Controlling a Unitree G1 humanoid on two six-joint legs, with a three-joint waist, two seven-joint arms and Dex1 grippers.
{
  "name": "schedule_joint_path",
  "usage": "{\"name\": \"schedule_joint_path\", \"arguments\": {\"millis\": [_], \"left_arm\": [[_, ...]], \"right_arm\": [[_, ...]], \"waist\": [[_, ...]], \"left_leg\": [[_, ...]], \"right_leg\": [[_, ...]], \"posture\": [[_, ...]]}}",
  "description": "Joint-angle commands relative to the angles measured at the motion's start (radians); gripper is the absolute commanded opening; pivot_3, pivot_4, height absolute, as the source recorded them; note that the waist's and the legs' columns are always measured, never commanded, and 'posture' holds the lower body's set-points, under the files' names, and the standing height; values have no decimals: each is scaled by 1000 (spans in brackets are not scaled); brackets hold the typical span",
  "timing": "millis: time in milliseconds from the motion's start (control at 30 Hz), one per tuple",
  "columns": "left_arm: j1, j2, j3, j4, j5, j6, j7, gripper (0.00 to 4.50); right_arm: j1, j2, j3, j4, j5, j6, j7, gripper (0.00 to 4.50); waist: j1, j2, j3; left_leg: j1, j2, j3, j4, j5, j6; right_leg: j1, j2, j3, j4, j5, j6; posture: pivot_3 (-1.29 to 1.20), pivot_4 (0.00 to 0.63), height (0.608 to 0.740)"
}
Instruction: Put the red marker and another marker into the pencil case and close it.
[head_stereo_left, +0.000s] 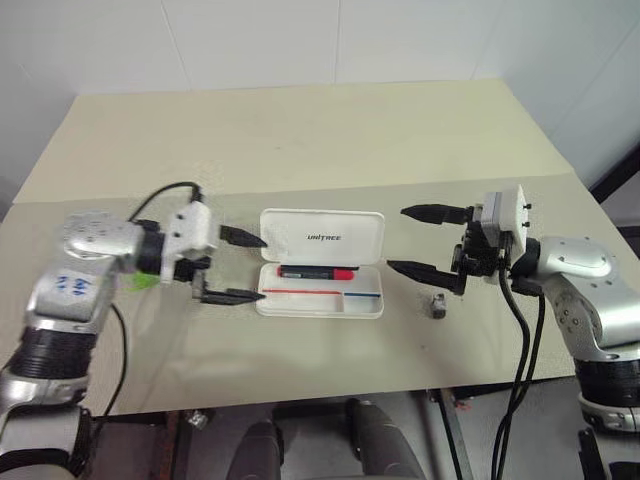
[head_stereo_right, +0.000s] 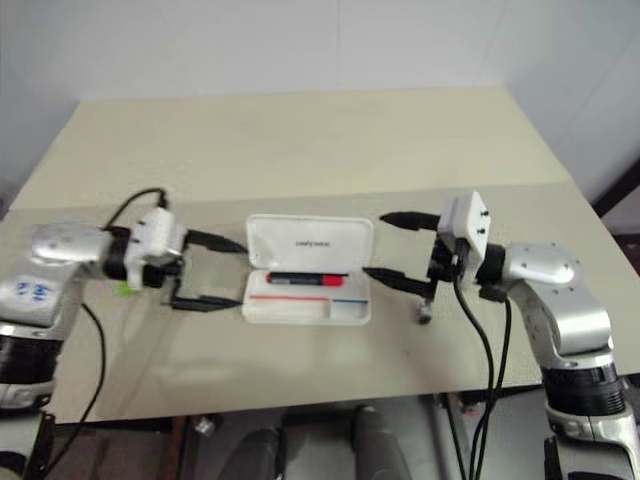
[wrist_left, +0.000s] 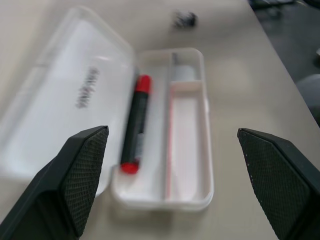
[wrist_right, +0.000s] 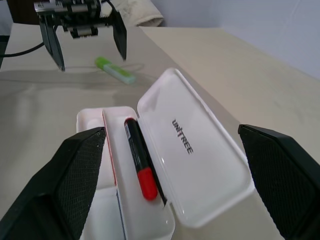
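We see the beige counter (head_stereo_left: 300, 140) carrying everything, and at its middle the white pencil case (head_stereo_left: 321, 240) lies open, its lid tipped back away from us with the logo showing and its tray toward us. Either side of the case we see the two arms reaching in toward it. The left tool (head_stereo_left: 238, 266) hangs just off the case's left end, its two black fingers spread wide with nothing between them. The right tool (head_stereo_left: 427, 241) hangs off the case's right end, likewise spread wide and empty. Inside the tray, in the long compartment next to the hinge, we see the red marker (head_stereo_left: 317, 272) lying flat, its red cap toward our right. The green marker (wrist_right: 116, 70) lies on the counter beyond the left tool, outside the case. A small grey block (head_stereo_left: 438, 305) sits on the counter near the case's right end, below the right tool.
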Motion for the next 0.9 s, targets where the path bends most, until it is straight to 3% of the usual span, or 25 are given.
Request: {"name": "schedule_joint_path", "arguments": {"millis": [33, 133, 300, 900], "left_arm": [[75, 96, 117, -16, -40, 36, -12, 4442], [137, 177, 175, 63, 1, 10, 5, 4442], [144, 259, 139, 298, 151, -183, 40, 4442], [-263, 144, -166, 942, 464, -453, 117, 4442]], "right_arm": [[-55, 21, 15, 6, 7, -29, 25, 4500], [-103, 43, 37, 22, 11, -33, 45, 4500], [-172, 77, 68, 34, 21, -26, 83, 4500], [-172, 82, 68, -10, 30, 4, 89, 4500]], "waist": [[-1, 0, 0], [-9, 0, 0], [-10, 0, 0], [-3, 0, 0]], "left_leg": [[0, 0, 0, 0, 0, 0], [0, 0, 1, -1, 0, 0], [1, 1, 0, -1, 0, 0], [-1, 0, 0, -1, 0, 0]], "right_leg": [[0, 0, 0, 0, 0, 0], [0, 0, 0, 0, 0, 0], [-1, 0, -1, 0, -2, -3], [-2, 0, -2, 1, -1, -1]], "posture": [[0, 150, 740], [0, 150, 740], [0, 150, 740], [0, 150, 740]]}}
